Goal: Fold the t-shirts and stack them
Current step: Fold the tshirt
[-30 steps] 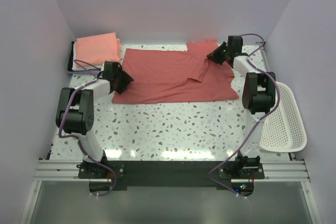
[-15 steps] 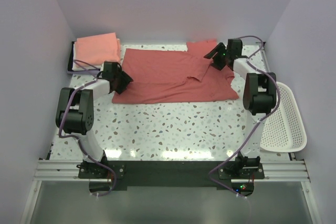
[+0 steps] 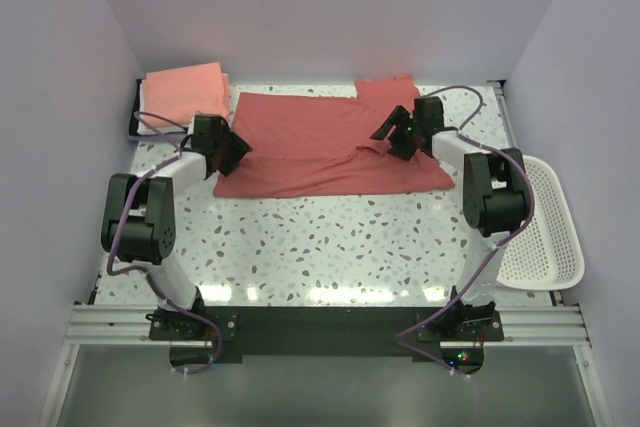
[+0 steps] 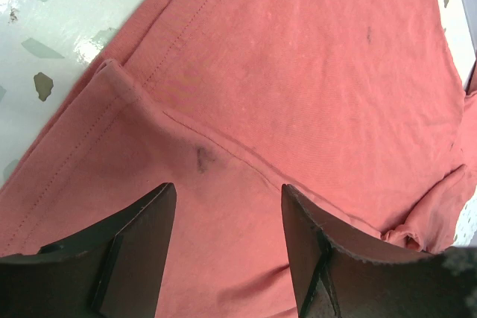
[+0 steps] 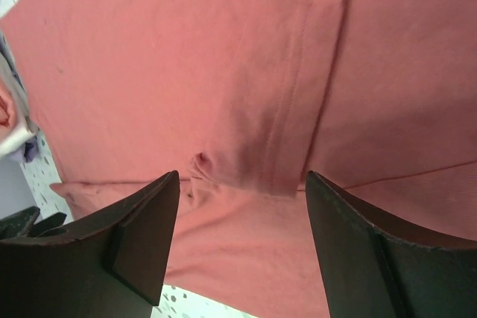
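Observation:
A dusty-red t-shirt lies spread across the back of the table, its right side folded over with a sleeve sticking out at the back. My left gripper hovers over the shirt's left edge; in the left wrist view it stands open above the red cloth, holding nothing. My right gripper hangs over the folded right part; in the right wrist view it is open just above a small pucker in the cloth. A salmon-pink folded t-shirt tops a stack at the back left.
A white lattice basket sits at the right table edge beside the right arm. The stack at the back left rests on a dark tray. Speckled tabletop stretches in front of the red shirt. Walls close in on three sides.
My right gripper opened and swung left and nearer, from the back right sleeve to the shirt's folded right part. The left arm stayed about where it was.

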Controlling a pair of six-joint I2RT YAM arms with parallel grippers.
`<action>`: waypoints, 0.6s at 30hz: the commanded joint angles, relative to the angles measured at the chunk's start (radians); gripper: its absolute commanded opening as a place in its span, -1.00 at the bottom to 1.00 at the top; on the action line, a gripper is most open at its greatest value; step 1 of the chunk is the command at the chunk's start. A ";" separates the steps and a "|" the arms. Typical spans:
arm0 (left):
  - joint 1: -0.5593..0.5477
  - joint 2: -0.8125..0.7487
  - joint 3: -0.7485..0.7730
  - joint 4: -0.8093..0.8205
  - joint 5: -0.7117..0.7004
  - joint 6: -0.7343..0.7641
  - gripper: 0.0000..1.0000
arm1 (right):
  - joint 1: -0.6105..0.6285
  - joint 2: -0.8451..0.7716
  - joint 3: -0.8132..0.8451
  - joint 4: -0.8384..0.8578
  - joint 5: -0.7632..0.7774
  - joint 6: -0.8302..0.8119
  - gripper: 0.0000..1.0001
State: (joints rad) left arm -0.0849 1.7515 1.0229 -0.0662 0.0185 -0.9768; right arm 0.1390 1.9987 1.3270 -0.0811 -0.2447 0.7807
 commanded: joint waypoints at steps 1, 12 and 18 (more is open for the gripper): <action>0.010 -0.050 -0.014 0.036 -0.005 0.013 0.26 | 0.017 0.009 -0.005 0.075 0.027 -0.009 0.44; 0.017 -0.064 -0.012 0.034 0.006 0.018 0.26 | 0.039 0.055 0.041 0.057 0.028 0.003 0.44; 0.024 -0.067 -0.009 0.032 0.011 0.020 0.26 | 0.043 0.095 0.106 0.050 0.013 0.015 0.43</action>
State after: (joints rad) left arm -0.0715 1.7298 1.0157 -0.0685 0.0223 -0.9764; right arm 0.1741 2.0777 1.3811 -0.0605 -0.2340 0.7860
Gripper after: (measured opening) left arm 0.632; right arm 0.717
